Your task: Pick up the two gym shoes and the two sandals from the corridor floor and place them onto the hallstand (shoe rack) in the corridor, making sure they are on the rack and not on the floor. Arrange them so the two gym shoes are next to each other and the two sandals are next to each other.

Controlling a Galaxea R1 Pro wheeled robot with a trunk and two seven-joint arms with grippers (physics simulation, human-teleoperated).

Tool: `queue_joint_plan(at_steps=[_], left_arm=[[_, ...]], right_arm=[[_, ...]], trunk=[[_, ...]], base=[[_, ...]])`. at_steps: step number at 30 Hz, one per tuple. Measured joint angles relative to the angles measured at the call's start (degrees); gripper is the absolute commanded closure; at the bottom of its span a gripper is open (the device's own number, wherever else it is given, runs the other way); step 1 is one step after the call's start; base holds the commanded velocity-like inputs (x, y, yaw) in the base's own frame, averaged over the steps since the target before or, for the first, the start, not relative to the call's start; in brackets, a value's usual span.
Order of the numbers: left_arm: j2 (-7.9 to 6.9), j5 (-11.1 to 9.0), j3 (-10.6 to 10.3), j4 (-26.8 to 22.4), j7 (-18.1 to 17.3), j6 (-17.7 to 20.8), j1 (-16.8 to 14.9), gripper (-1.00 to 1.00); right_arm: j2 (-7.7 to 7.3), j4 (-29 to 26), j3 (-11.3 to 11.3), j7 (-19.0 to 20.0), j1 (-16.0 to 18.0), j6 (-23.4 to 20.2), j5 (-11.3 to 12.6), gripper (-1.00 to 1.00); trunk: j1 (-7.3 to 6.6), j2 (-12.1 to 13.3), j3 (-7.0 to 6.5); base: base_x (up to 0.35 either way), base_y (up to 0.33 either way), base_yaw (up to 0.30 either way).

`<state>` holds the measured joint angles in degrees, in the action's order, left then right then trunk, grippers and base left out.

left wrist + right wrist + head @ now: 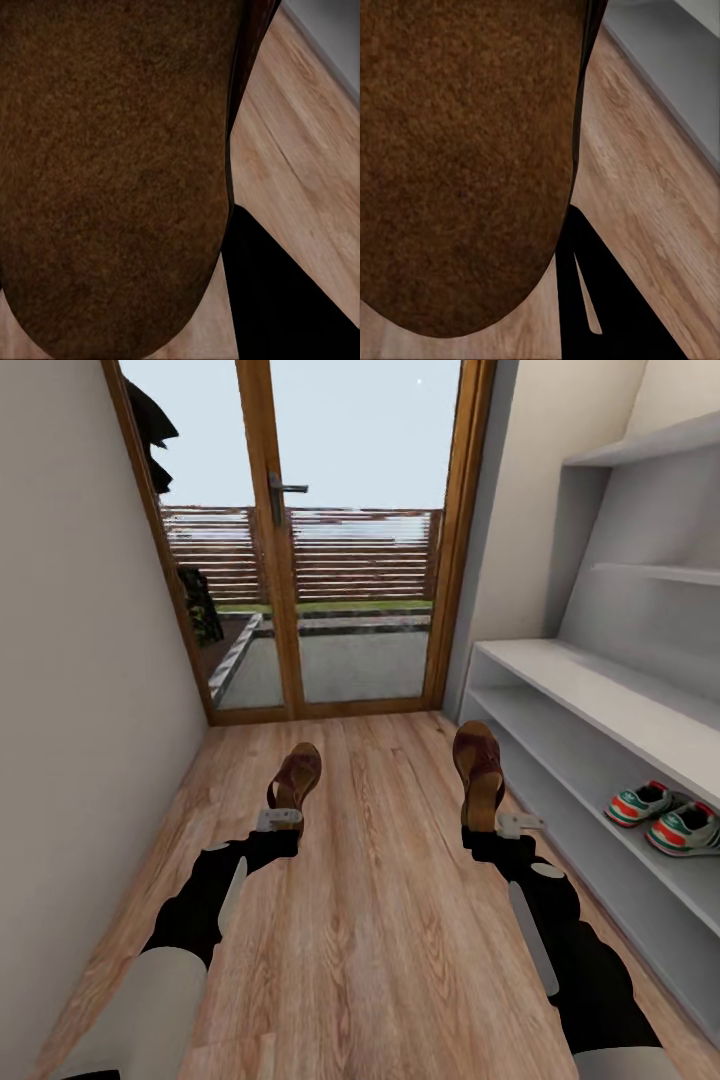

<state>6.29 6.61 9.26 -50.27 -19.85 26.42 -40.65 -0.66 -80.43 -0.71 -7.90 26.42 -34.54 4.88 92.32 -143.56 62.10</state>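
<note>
Judging from their build, the two sandals are taken to be light and fairly stiff in the sole, with a soft leather strap that would give under pressure; the heel end of the sole is the sensible place for a hold, and that is where each appears to be taken. The left sandal [295,776] is seen at lower centre-left of the head view, held up at its heel by the left gripper [279,819]. The right sandal [479,764] is held likewise by the right gripper [519,823], centre-right. Both sets of jaws are judged to be clamped on the heels, though the fingers themselves are barely seen. In each wrist view a broad brown sole [112,172] [465,157] is seen close up.

Both arms are stretched forward and low over the corridor floor [390,920], roughly parallel. The two gym shoes [665,817] are already set side by side on the lower tier of the hallstand [590,695], at the right edge.
</note>
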Motion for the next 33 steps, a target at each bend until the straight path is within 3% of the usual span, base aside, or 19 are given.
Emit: queue_joint_plan(at_steps=[23, 33], left_arm=[[0.0, 0.0, 0.0, 0.02, 0.02, 0.08, -0.01, 1.0], [-0.01, 0.0, 0.01, -0.01, 0.01, 0.09, 0.0, 1.0]], right_arm=[[-0.02, -0.01, 0.0, -0.01, -0.01, 0.0, 0.0, 1.0], [0.03, 0.02, 0.01, -0.08, 0.0, 0.01, 0.01, 1.0]], trunk=[[0.0, 0.0, -0.44], [0.0, 0.0, -0.49]], base=[[0.347, 0.077, -0.201], [0.347, 0.116, -0.043]])
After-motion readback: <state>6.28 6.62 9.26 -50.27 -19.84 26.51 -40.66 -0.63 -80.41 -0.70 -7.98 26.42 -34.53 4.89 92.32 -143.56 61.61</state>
